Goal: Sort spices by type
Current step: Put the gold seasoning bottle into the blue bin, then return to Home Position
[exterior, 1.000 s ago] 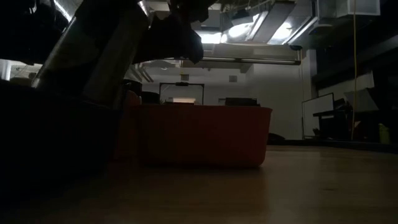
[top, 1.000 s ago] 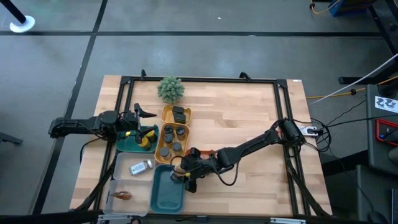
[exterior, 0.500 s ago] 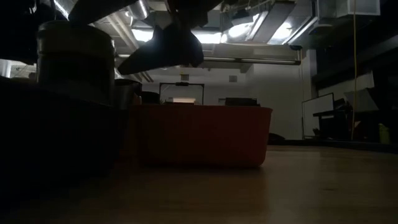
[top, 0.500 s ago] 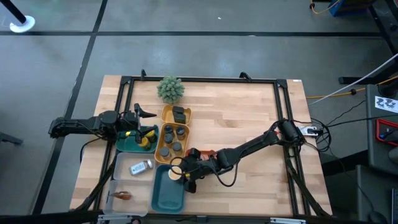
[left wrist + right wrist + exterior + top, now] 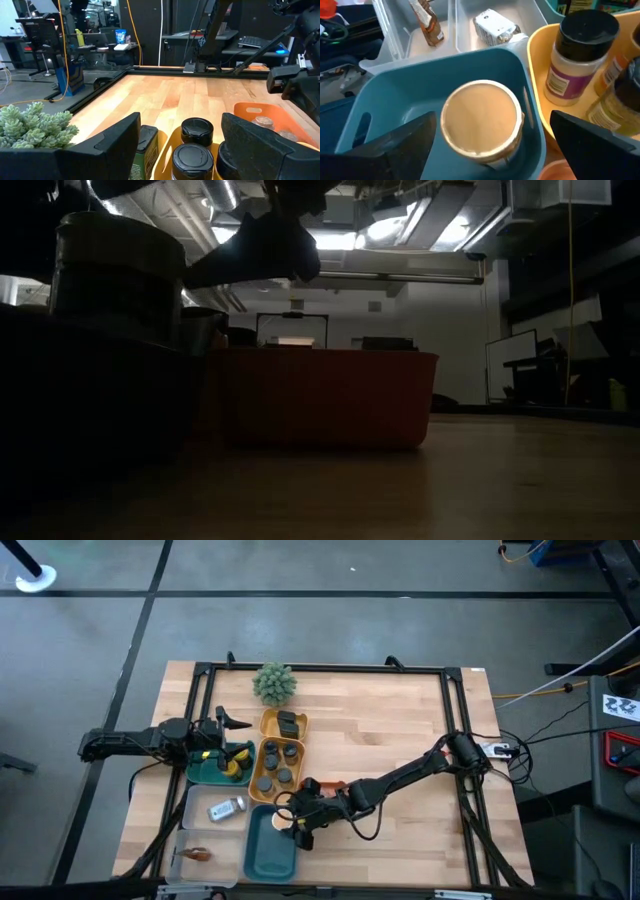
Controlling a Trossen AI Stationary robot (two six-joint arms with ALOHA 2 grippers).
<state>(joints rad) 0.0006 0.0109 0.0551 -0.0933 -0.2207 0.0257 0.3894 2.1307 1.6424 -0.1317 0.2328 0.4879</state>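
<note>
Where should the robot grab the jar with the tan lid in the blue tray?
Probably from straight above, pinching the round tan lid across its sides. The jar stands upright in a corner of the blue tray, so its walls crowd a sideways approach; the open right gripper already straddles it.

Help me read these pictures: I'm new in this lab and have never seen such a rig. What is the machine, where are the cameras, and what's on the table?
It is a robot with two dark arms at a wooden table, sorting spices. One camera looks straight down, one sits at table height, and one rides on each wrist. From above, the left gripper waits over a green tray. The right gripper hangs open above a jar with a tan lid, which stands in the teal tray; nothing is held. Beside it, a yellow tray holds dark-capped jars, and a clear tray holds a white bottle and a brown packet. A fuzzy green plant stands at the far edge.
</note>
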